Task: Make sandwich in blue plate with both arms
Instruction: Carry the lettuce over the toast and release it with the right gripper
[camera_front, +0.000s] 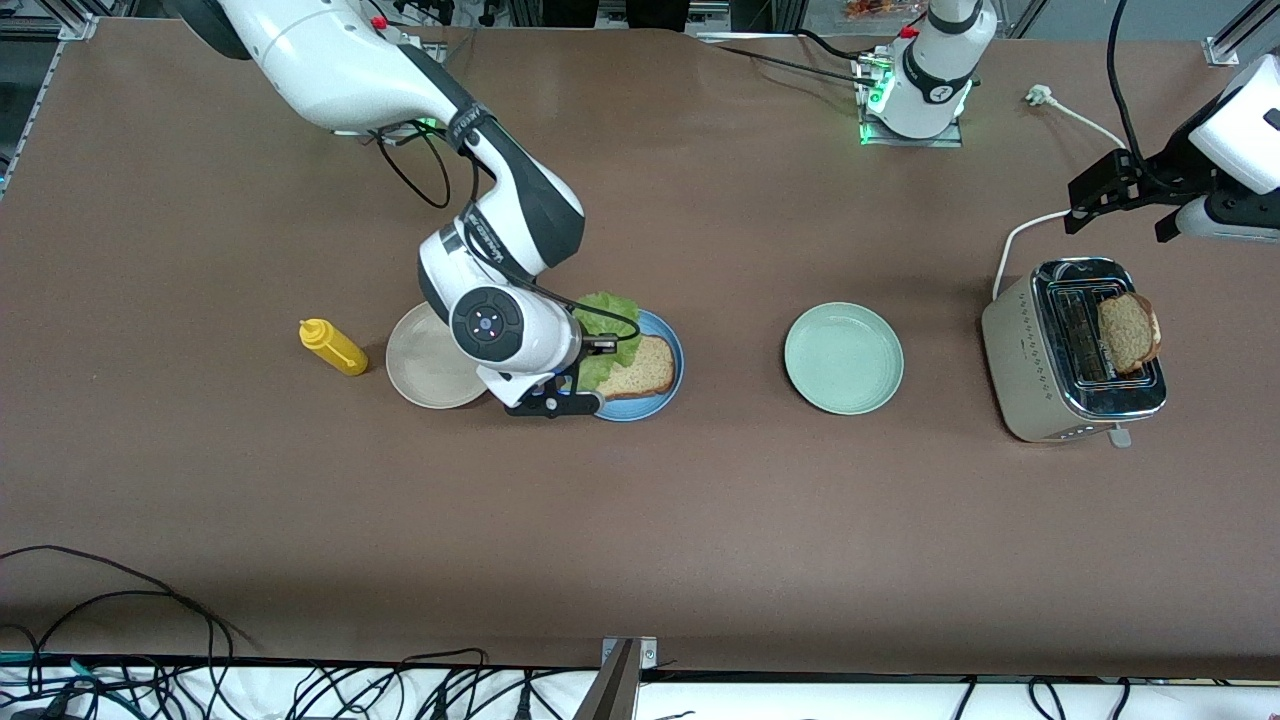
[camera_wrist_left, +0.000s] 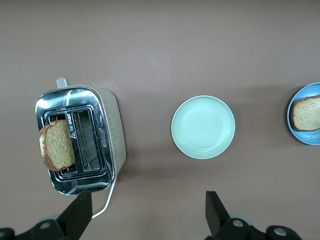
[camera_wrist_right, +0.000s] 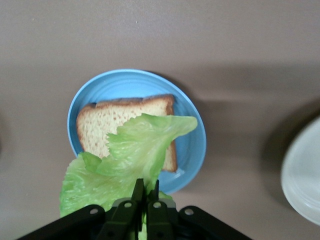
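The blue plate (camera_front: 668, 392) holds one slice of brown toast (camera_front: 640, 368). My right gripper (camera_front: 597, 347) is over the plate's edge toward the right arm's end, shut on a ruffled green lettuce leaf (camera_front: 606, 314). In the right wrist view the gripper (camera_wrist_right: 145, 185) pinches the lettuce (camera_wrist_right: 135, 157), which hangs over part of the toast (camera_wrist_right: 100, 125) on the blue plate (camera_wrist_right: 192, 145). A second toast slice (camera_front: 1130, 332) stands in the toaster (camera_front: 1040, 380). My left gripper (camera_front: 1120, 208) is open and empty in the air beside the toaster; the left wrist view shows it (camera_wrist_left: 146, 210) wide open.
A beige plate (camera_front: 425, 375) lies beside the blue plate, with a yellow mustard bottle (camera_front: 333, 347) past it toward the right arm's end. A pale green plate (camera_front: 843, 358) lies between the blue plate and the toaster. The toaster's white cable (camera_front: 1020, 235) runs toward the left arm's base.
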